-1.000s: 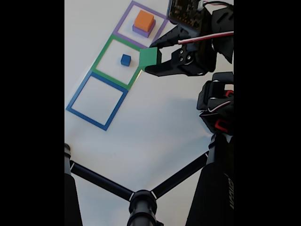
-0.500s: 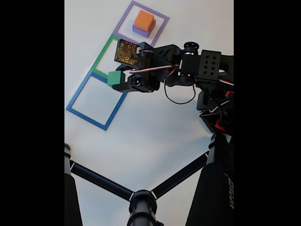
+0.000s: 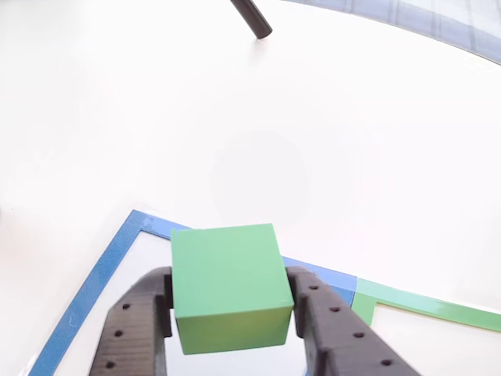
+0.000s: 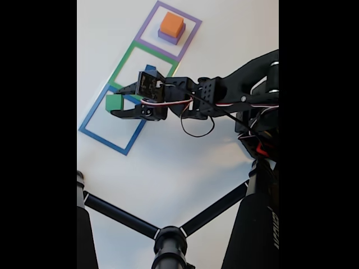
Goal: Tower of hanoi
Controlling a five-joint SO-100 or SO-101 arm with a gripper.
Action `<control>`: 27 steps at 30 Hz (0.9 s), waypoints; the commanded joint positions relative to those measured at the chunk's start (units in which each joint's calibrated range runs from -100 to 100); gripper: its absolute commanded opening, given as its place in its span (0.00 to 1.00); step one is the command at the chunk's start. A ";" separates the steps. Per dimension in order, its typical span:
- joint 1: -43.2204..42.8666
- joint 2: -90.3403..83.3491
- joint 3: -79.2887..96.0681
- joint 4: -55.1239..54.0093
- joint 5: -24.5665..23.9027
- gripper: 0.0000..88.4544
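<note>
My gripper (image 3: pixel 232 313) is squeezed shut on the green block (image 3: pixel 228 286), with one dark finger (image 3: pixel 137 329) pressed on each side of it. I hold it by its two flat sides so it cannot slip or turn, and the block sticks out past the fingertips, so I can see its top face well in the other view. In the fixed view the gripper (image 4: pixel 119 103) carries the green block (image 4: pixel 114 102) up off the table, I think, because it looks to float over the tape.

Right under the fingers is the blue square outline (image 3: pixel 94 286). I think that is where this block has to go, so I hold it over that square. Just past the fingers, on the right in the other view, the green square outline (image 3: pixel 427 307) starts.

The green block looks smooth and plain, with sharp edges and one even green color. It is a neat box shape, a bit wider than the gap I would use for a small thing.

Farther from my hand in the fixed view, the blue cube (image 4: pixel 150 68) peeks out behind my arm inside the green square outline (image 4: pixel 124 60). Well away at the far end, the orange block (image 4: pixel 171 24) sits on top of the purple block (image 4: pixel 170 36), inside the purple square outline (image 4: pixel 189 39). The white table (image 4: pixel 179 168) is all around them
</note>
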 commanded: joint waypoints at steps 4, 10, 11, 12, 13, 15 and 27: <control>-0.58 9.18 1.70 -15.01 0.36 0.09; -1.44 16.44 1.88 -21.81 0.36 0.09; -1.73 17.66 1.70 -23.02 0.36 0.09; -1.83 18.71 1.52 -23.83 0.36 0.09; -2.02 19.67 1.34 -24.81 0.36 0.09; -2.50 21.61 0.79 -26.34 0.36 0.09; -3.07 26.86 -0.12 -29.18 0.36 0.15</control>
